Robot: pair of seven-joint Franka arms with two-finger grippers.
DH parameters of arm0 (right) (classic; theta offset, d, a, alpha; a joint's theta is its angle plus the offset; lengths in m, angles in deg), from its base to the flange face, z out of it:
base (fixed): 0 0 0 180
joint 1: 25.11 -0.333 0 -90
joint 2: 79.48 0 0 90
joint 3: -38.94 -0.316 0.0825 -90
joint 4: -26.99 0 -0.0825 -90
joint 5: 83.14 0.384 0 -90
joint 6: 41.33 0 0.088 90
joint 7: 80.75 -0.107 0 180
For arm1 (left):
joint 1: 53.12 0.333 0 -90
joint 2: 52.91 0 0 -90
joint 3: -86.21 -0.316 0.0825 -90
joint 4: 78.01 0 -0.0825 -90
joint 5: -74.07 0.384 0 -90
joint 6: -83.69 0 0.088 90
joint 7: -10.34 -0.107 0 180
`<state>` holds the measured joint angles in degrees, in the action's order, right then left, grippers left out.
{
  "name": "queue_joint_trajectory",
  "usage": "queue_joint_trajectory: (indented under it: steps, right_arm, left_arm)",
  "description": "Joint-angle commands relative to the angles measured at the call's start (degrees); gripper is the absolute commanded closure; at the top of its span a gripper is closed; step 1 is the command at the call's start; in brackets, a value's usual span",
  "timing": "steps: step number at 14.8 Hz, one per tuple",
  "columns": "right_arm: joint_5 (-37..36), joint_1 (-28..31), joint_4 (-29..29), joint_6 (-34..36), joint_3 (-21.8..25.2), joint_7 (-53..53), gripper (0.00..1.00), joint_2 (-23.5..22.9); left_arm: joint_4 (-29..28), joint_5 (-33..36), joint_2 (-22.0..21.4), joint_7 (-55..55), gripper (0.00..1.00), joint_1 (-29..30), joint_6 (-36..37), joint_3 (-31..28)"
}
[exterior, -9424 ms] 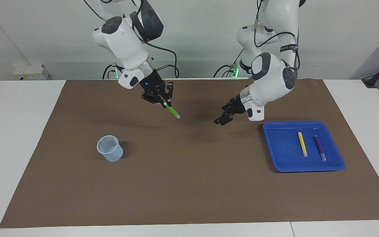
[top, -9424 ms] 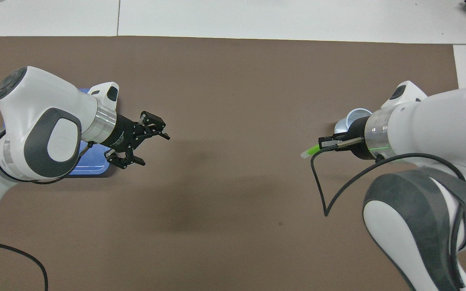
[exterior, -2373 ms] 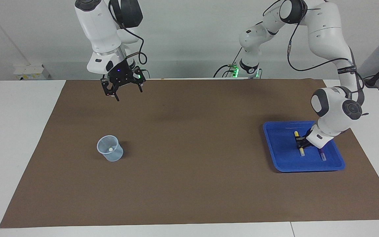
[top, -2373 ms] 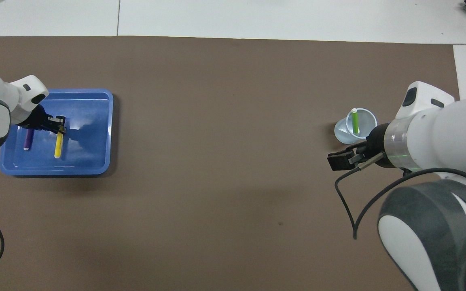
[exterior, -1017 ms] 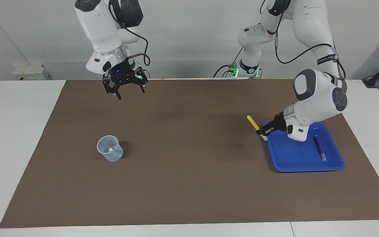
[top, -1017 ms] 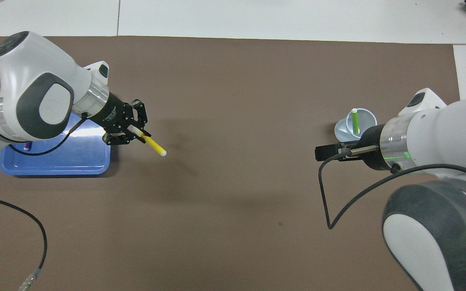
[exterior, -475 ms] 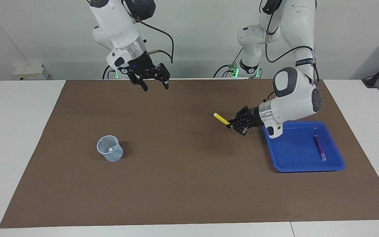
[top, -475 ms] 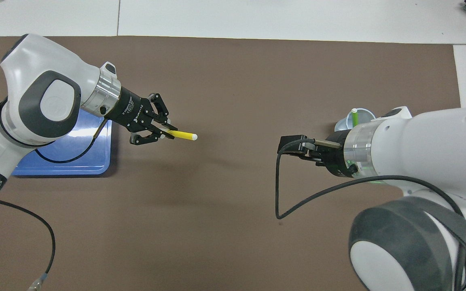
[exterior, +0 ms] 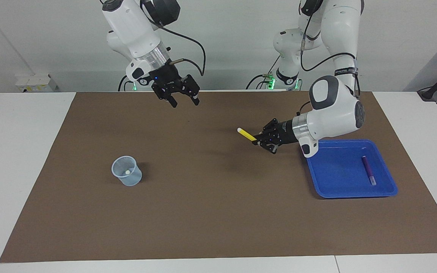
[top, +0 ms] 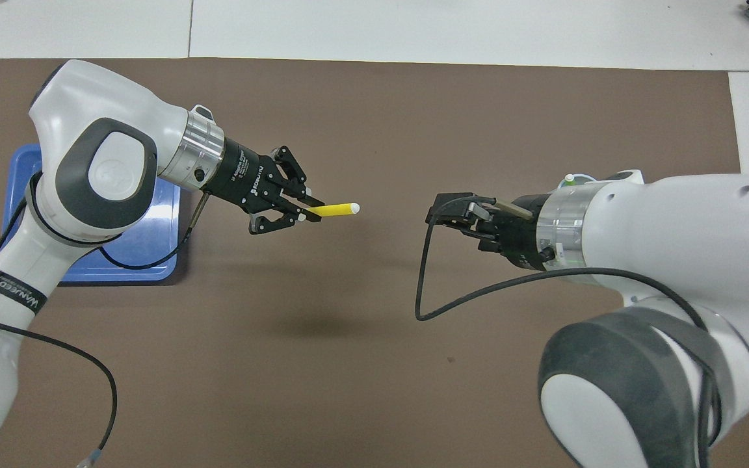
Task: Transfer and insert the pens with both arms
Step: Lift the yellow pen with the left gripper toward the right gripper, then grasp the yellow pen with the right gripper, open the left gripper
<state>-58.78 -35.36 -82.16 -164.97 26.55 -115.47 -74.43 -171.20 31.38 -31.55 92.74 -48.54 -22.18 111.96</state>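
So the left gripper (exterior: 257, 140) is clamped on the yellow pen (exterior: 246, 134), pinching it at one end so the whitish cap sticks out sideways toward the right arm's end of the table, up in the air over bare brown mat (exterior: 218, 212) just beside the blue tray (exterior: 319, 168). The right gripper (exterior: 183, 100) hangs over the middle of the mat with its 2 fingers spread apart and nothing in them, tips aimed at the pen, with a clear gap between them in the overhead view. The purple pen (exterior: 368, 170) lies flat in the tray at the left arm's end. The green pen (top: 569, 178) stands in the clear cup (exterior: 126, 171) at the right arm's end; from above, mostly just its white tip shows.
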Motion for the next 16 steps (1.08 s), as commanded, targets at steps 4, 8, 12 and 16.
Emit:
queue_joint_trajectory:
  steps: [4,8,12,16]
  right_arm:
    - [1.3,-1.9,-0.4,-5.4,-0.1,-1.5,0.26,-1.9]
    - [1.3,-3.1,-0.4,-8.5,-0.1,-1.1,0.26,-3.3]
    - [1.3,-3.2,-0.3,-11.7,-0.1,2.3,0.27,-5.1]
    - [1.3,-4.5,-0.1,-14.8,-0.1,2.7,0.31,-6.6]
  left_arm:
    - [-5.1,-7.6,-3.1,0.7,1.0,-2.5,-4.7,-0.3]
    - [-5.2,-9.3,-3.3,0.9,1.0,-2.6,-4.7,-0.2]
    - [-5.1,-9.7,-3.3,0.9,1.0,-2.6,-4.9,0.0]
    - [-5.0,-11.4,-3.3,2.4,1.0,-3.6,-7.2,1.0]
